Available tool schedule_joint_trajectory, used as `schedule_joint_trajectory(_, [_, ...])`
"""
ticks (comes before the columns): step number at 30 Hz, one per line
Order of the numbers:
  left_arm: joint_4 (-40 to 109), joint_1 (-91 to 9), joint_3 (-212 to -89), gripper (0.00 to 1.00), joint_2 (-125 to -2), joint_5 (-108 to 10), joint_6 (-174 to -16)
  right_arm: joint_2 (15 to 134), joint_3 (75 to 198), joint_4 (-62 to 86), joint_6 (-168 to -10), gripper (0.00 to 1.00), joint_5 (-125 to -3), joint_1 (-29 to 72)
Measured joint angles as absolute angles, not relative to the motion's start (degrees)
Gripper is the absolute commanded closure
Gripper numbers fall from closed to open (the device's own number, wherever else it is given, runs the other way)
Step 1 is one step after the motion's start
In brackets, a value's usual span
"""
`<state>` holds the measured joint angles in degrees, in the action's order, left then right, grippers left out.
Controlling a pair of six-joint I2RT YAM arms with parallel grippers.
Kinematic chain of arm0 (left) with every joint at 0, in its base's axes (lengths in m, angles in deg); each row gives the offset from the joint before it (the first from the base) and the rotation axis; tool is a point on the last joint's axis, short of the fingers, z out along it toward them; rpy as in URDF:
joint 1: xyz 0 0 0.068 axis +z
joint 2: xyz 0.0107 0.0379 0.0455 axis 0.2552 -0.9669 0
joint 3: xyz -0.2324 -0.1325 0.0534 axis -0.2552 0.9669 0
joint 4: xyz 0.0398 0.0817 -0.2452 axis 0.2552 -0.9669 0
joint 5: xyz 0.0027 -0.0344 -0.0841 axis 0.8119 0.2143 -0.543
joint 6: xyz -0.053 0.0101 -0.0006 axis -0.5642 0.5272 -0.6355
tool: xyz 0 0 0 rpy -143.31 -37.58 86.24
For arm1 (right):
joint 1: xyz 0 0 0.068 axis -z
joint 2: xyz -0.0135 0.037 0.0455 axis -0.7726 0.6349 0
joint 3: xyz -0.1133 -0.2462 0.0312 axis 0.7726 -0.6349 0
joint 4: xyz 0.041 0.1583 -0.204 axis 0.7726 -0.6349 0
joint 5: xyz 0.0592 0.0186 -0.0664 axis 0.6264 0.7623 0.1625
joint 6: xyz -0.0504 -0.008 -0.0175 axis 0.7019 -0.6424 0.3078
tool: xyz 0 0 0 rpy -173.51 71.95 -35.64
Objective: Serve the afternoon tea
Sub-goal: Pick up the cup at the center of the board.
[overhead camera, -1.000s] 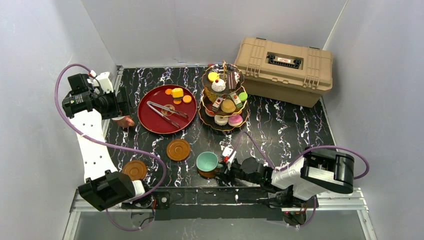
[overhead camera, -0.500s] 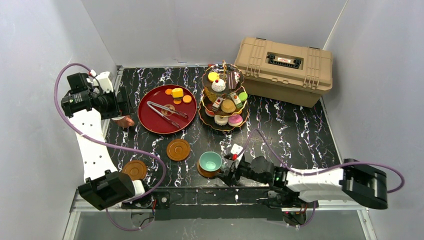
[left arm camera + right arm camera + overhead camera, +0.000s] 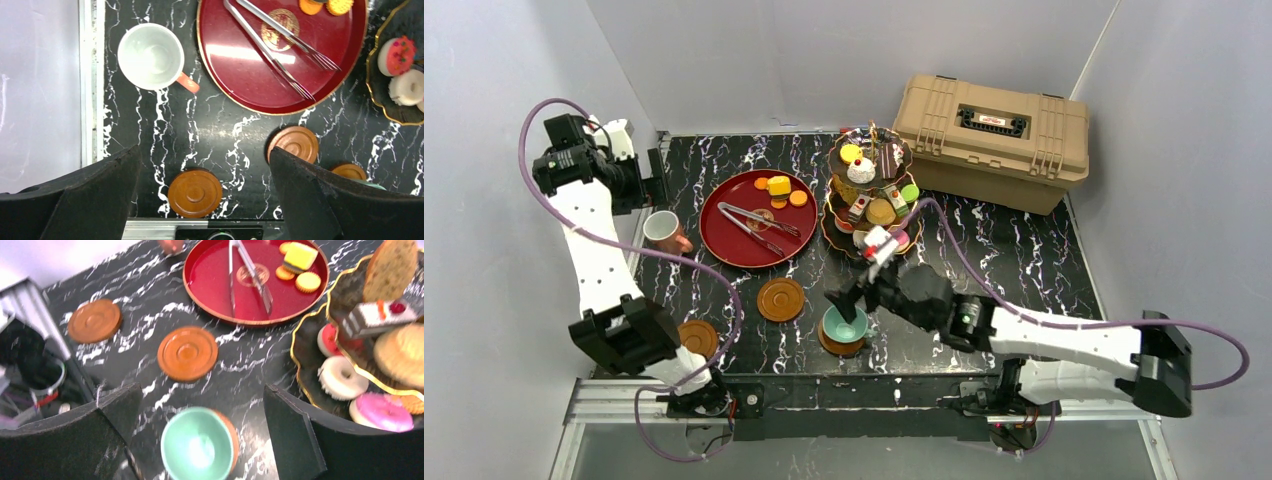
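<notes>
With my left gripper and right gripper both spread empty, I'd pinch the far-left pinkish cup, likely light, slick and breakable, by its rim.

Left wrist view: you get only a sliver of the teal cup, the rest is behind a finger of the left hand. The three-tier stand is cut by the right edge and the red tray by the top. The right wrist view is motion-blurred, with the pinkish cup clipped at the top. From above, the right arm covers the front of the stand's lowest tier.
</notes>
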<state>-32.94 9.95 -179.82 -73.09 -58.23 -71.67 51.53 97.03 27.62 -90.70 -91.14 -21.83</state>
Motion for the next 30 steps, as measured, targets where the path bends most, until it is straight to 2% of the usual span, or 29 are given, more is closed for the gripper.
schedule_joint_trajectory(5, [-32.4, 10.8, -183.2, 0.18, -81.6, -54.6, -72.2, 66.6, 113.4, 23.2, -92.8, 0.02, -90.7, -17.3])
schedule_joint_trajectory(8, [-32.1, 11.9, -183.2, 0.28, -87.6, -53.0, -72.0, 73.2, 118.5, 21.7, -93.8, 0.02, -88.7, -14.9])
schedule_joint_trajectory(15, [-32.0, 14.6, -183.3, 0.32, -98.3, -50.1, -71.0, 76.6, 118.8, 20.9, -94.2, 0.02, -84.7, -13.7])
schedule_joint_trajectory(21, [-30.5, 14.7, -183.4, 0.47, -101.6, -49.3, -71.3, 76.3, 116.2, 23.7, -94.2, 0.02, -82.7, -13.7])
schedule_joint_trajectory(26, [-28.8, 14.4, -185.1, 0.55, -104.9, -50.2, -72.4, 76.2, 115.1, 23.8, -94.4, 0.04, -82.1, -13.7])
schedule_joint_trajectory(28, [-28.0, 14.2, -185.5, 0.63, -106.3, -50.4, -72.7, 76.1, 115.1, 23.8, -94.6, 0.04, -81.9, -13.7])
schedule_joint_trajectory(30, [-27.2, 14.2, -185.7, 0.79, -107.6, -50.5, -73.0, 76.1, 115.1, 23.8, -94.8, 0.05, -81.9, -13.7])
